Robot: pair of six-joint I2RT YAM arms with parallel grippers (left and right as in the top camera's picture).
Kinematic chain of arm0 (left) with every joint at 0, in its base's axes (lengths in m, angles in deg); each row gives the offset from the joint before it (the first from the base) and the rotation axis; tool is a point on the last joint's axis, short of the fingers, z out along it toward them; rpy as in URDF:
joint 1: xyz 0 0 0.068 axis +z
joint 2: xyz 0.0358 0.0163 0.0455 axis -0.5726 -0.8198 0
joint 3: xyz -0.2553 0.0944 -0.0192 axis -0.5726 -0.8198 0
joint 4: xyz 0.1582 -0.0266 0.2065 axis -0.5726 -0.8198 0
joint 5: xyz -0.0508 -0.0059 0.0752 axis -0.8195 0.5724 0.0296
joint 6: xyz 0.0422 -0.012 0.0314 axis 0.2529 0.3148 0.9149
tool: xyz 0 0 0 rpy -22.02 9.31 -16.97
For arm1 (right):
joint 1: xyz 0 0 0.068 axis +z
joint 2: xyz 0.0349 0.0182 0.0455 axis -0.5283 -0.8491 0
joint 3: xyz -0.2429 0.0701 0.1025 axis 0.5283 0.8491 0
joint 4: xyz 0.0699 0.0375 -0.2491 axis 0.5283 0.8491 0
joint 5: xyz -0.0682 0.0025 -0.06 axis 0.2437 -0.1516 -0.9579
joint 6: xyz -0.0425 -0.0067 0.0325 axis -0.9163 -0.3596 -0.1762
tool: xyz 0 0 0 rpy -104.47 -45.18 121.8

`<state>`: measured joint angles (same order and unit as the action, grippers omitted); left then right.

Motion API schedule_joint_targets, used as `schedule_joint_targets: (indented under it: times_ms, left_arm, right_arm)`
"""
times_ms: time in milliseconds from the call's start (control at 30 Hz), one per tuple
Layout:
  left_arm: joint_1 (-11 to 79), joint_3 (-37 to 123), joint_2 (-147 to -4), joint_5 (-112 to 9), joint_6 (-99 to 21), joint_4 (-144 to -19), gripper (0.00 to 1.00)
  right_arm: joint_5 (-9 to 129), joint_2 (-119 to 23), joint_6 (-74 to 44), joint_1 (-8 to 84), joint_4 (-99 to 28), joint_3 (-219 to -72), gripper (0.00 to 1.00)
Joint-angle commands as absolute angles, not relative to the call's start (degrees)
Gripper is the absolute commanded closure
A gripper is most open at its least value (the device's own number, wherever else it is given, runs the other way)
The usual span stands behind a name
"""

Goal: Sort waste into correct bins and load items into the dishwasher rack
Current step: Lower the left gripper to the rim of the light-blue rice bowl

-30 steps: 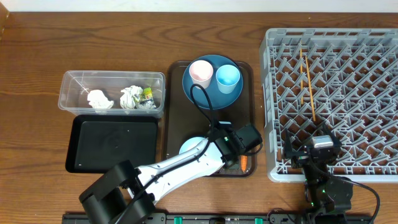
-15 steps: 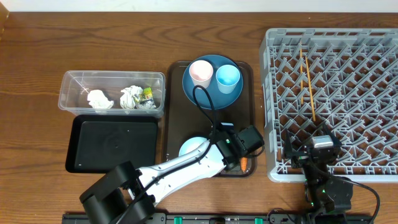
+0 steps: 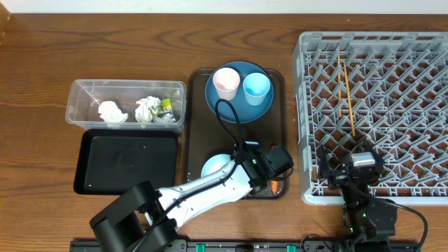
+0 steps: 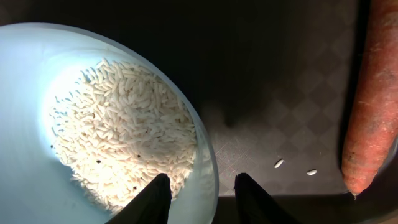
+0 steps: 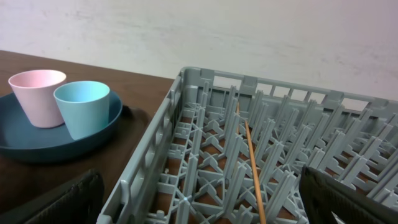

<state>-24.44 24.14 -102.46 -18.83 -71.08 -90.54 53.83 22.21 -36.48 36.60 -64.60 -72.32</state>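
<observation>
Down at the serving tray's point(image 3: 196, 119) near edge sits the white bowl point(image 4: 28, 93), pale blue at the rim and heaped with rice grains point(image 4: 124, 130). An orange carrot point(image 4: 367, 106) lies beside it. The left gripper point(image 4: 202, 177), partly open, straddles the bowl's rim without clamping. Right of the tray, the right gripper point(image 5: 199, 180) gapes wide and empty.

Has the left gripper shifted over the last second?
Yes, slightly. Overhead, the left gripper has crept toward the near edge of the dark brown rectangular serving tray, covering more of the small orange carrot.
</observation>
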Motion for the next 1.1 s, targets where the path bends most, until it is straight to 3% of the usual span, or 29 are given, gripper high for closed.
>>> schedule_joint_targets:
  times_ms: [0,1067]
  left_arm:
    - [-24.64,23.73,-103.14,-17.45,-71.21,-90.68,0.64]
    - [-24.66,22.46,-103.14,-17.50,-71.19,-90.19,0.79]
  right_arm:
    - [54.07,22.52,-36.66,35.70,-64.43,-72.23,0.01]
    - [54.07,22.52,-36.66,35.70,-64.43,-72.23,0.01]
